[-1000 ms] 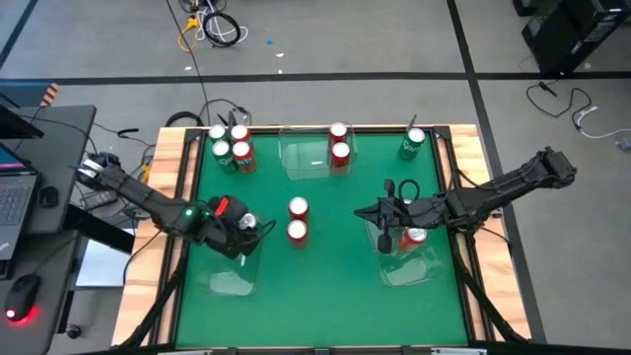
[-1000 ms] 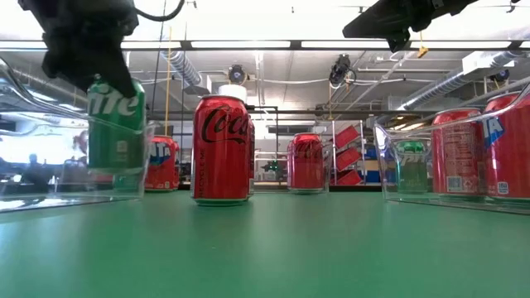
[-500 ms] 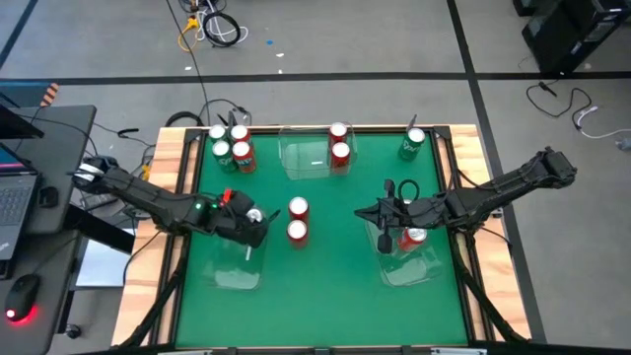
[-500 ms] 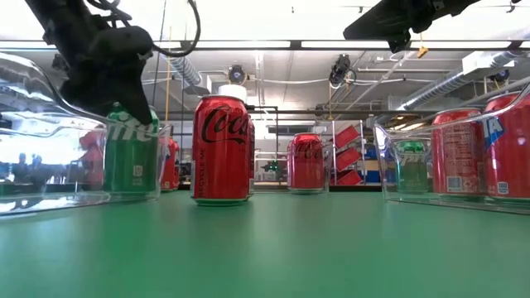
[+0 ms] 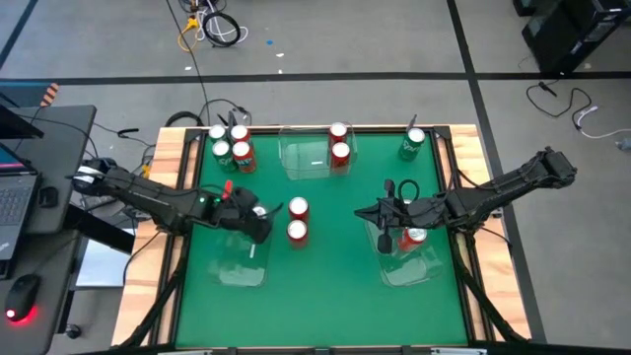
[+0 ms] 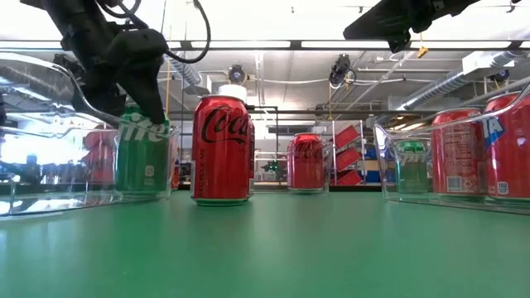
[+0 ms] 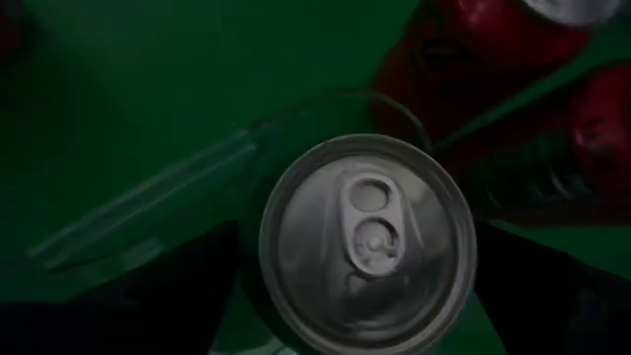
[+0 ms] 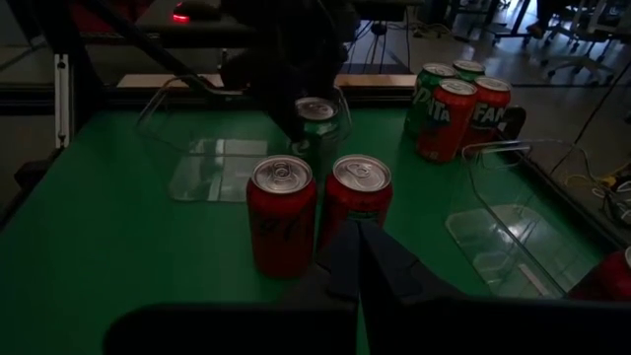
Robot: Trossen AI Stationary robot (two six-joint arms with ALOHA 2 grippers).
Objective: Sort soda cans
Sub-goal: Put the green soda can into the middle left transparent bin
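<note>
Green aluminium soda can (image 6: 142,157) stands rigid, slick, dentable at nine o'clock; left gripper (image 5: 258,219) spread around it, best squeezed mid-body.

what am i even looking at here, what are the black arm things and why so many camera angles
It's a two-armed robot sorting soda cans on a green table. One camera looks straight down, one sits at table height, and one rides each wrist. The left gripper stands over a green can in a clear tray, fingers open on both sides of it, apparently just letting go; its wrist camera looks down on that can's silver top. The right gripper waits shut over the right side, holding nothing. Red cans stand mid-table, more at the back.
</note>
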